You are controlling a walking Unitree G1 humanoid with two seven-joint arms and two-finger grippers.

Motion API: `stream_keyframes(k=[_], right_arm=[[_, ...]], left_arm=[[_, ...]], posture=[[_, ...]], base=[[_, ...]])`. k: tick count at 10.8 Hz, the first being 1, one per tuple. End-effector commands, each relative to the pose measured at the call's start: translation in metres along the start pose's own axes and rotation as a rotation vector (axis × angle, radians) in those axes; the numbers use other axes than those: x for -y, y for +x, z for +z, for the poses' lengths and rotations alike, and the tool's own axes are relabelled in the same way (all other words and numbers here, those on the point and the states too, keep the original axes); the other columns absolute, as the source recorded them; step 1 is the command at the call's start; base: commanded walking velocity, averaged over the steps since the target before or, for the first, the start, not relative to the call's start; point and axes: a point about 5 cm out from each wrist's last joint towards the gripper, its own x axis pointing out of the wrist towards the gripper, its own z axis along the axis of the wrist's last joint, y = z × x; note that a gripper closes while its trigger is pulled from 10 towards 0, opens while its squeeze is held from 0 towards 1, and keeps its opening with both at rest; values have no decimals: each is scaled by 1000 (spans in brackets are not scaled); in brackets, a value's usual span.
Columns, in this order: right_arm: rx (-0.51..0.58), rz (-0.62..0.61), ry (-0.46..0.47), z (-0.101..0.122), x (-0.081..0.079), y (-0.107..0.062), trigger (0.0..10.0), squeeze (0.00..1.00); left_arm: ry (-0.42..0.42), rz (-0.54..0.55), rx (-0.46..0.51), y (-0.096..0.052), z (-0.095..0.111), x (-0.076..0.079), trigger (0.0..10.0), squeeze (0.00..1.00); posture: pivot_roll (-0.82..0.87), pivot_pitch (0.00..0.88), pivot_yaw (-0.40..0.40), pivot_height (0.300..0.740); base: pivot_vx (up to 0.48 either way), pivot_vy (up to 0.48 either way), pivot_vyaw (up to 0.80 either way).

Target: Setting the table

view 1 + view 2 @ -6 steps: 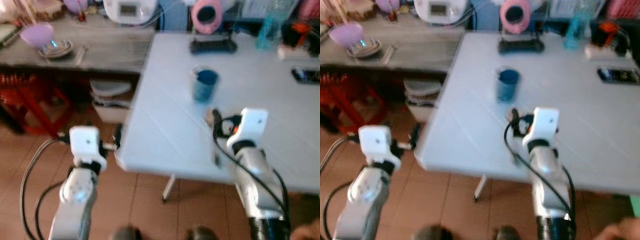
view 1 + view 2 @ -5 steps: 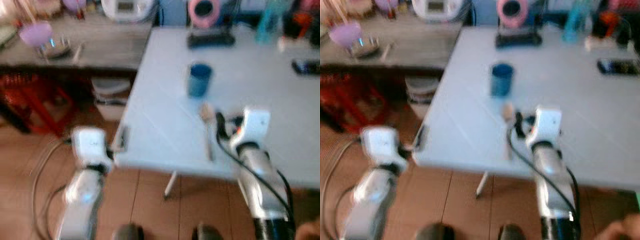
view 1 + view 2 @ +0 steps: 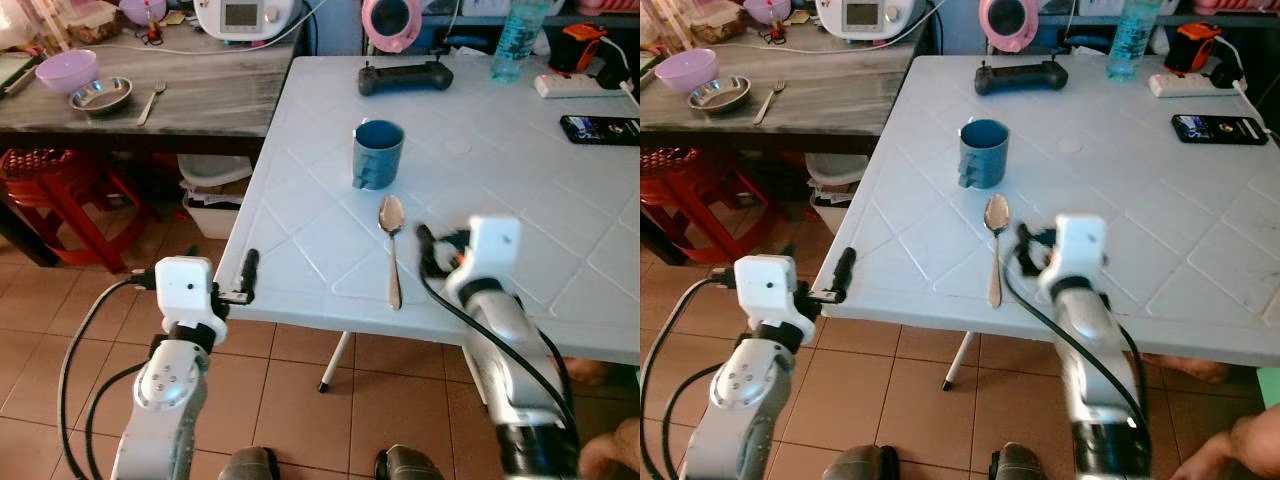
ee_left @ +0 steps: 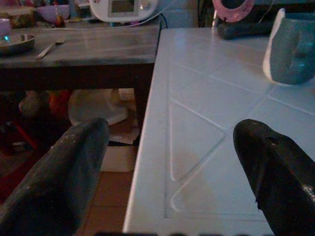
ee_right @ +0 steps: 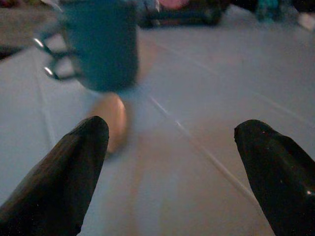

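— Left eye view first: what sits nearest the bottom of the frame?

— Two shoe tips on the tiled floor (image 3: 300,380). Just above them, in the lower left, the left tool (image 3: 249,270) hangs off the near-left corner of the white bench (image 3: 480,190), empty. In its wrist view the two black fingers (image 4: 59,172) stand wide apart with nothing between them.

— And the right side?

— The right tool (image 3: 422,238) lies low over the bench, right of centre in the frame, just beside the spoon (image 3: 391,245). Its fingers (image 5: 59,172) are spread apart too, holding nothing; the wrist view looks between them at the spoon's bowl and the blurred mug beyond.

— Where exactly is the spoon?

— Flat on the bench at mid-frame, bowl pointing away from the robot, handle toward the near edge. Just past the bowl stands the blue mug (image 3: 378,153), upright, apart from the spoon.

— Farther back?

— Along the bench's far edge, at the top of the frame: a black game controller (image 3: 405,76), a pink round object (image 3: 391,22), a clear bottle (image 3: 513,40), and a white power strip (image 3: 575,86). A dark phone (image 3: 600,128) lies at the right edge. In the upper left, a grey wooden bench (image 3: 200,95) carries a purple bowl (image 3: 66,70), a metal dish (image 3: 101,96), a fork (image 3: 150,100) and a white appliance (image 3: 245,15). A red stool (image 3: 50,190) stands under it.
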Motion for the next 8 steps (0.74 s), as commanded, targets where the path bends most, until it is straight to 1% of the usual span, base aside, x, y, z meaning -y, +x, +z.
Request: stream_keyframes(k=[1,2,3,5,8], right_arm=[[13,34,-3,4,-8,4,10000,0],[4,58,1,6,-17,10,10000,0],[-29,57,0,1,-21,11,10000,0],[-87,81,11,-9,-29,6,10000,0],[-158,126,42,-17,-40,-1,10000,0]], left_arm=[[14,9,4,-1,3,-2,10000,0],[16,7,5,-1,4,-1,10000,0],[15,6,3,-2,4,-1,10000,0],[12,3,-6,-5,3,1,10000,0],[10,-7,-13,-5,2,1,10000,0]], posture=[[39,122,88,740],[42,133,86,740],[45,136,83,740],[48,151,80,740],[40,157,81,740]], base=[[0,0,0],[0,0,0],[0,0,0],[0,0,0],[0,0,0]])
